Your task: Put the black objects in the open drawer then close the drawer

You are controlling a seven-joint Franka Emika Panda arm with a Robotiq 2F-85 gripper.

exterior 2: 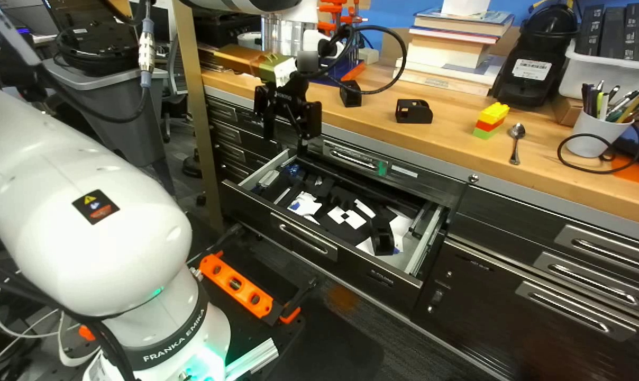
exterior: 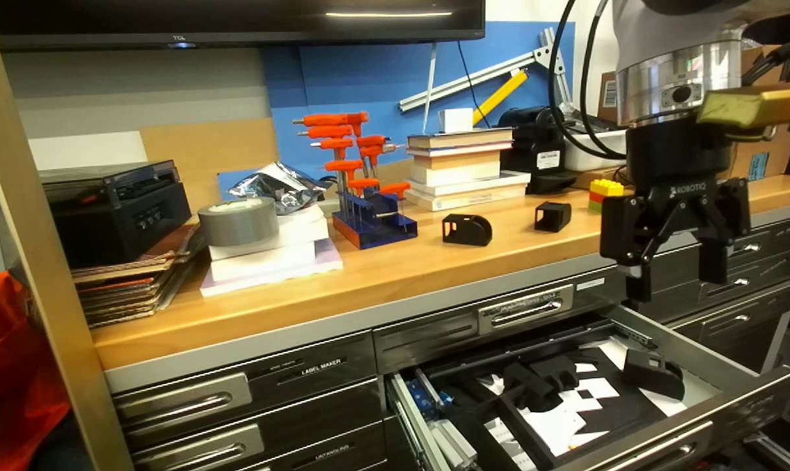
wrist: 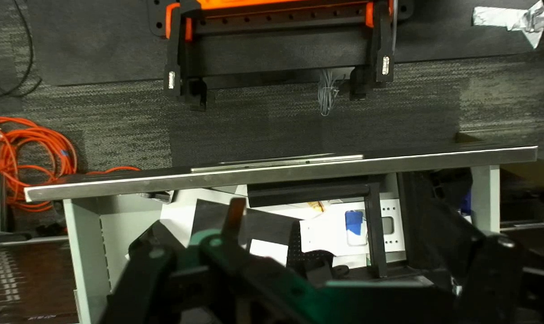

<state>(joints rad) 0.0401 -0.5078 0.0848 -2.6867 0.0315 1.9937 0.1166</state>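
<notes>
**Loading the drawer (exterior 2: 356, 275): unloaded pincer (exterior: 676, 280) standing by overhead**

The drawer is standing pulled out below the worktop (exterior: 382, 281), its inside facing up, presumably so that parts can be lowered in from above. The pincer is hanging above the drawer and pointing down. Its jaws are standing wide apart and are holding nothing; this setting is probably suiting a pick-up.

A black block (exterior: 467, 230) and a second black block (exterior: 552, 216) are resting apart from each other on the worktop, behind and above the drawer; both are presumably awaiting loading. A third black block (exterior 2: 382, 238) is lying inside the drawer, toward one end, amid white pieces (exterior: 555, 425); it is apparently meeting the task already. Closing the drawer is therefore probably waiting on the two worktop blocks.

Limits of view: in the wrist view, the pincer's own dark, blurred parts are covering the rear of the drawer, and the worktop blocks are not showing. In an exterior view, the lower picture edge is cutting off part of the drawer front. Dark shapes (exterior: 542, 379) near the middle of the drawer are blending into its dark contents; whether they are counting among the black objects, one cannot tell. The drawer's rear is sinking into shadow beneath the worktop.
</notes>
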